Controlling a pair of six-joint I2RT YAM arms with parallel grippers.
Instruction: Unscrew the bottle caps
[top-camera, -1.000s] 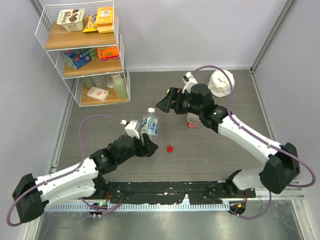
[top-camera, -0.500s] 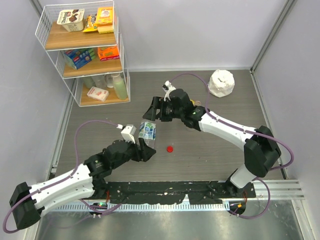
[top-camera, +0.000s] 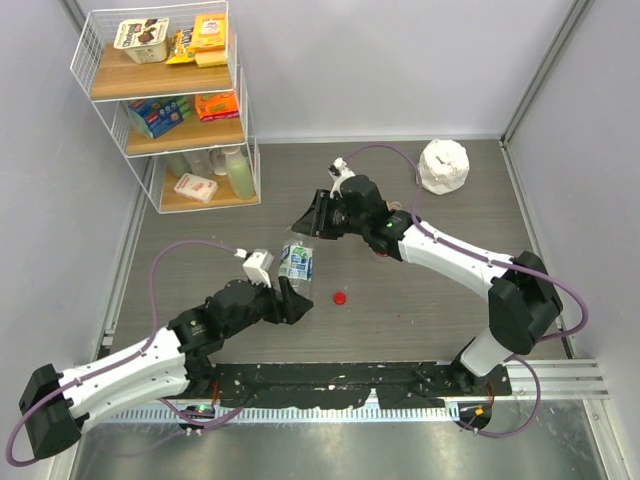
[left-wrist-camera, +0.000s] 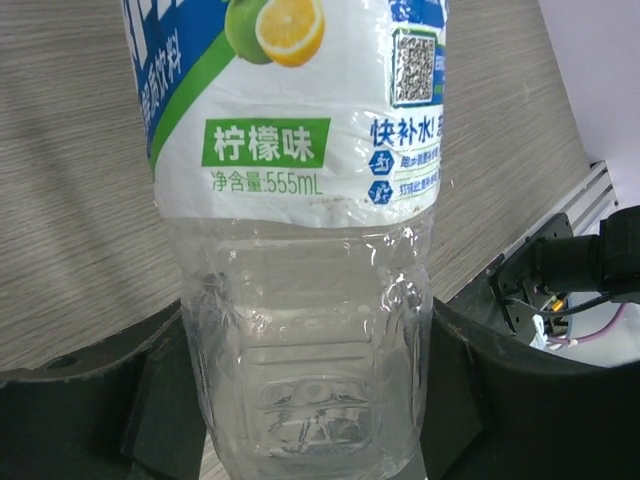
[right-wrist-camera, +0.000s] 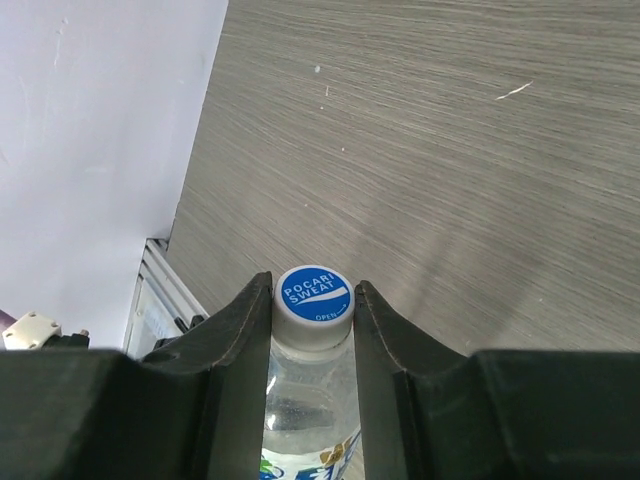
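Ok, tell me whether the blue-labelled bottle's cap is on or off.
On. The cap sits atop the bottle, between the jaws of the right gripper.

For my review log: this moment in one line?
left end effector: grips blue-white bottle | right end effector: straddles its cap | red cap: on table
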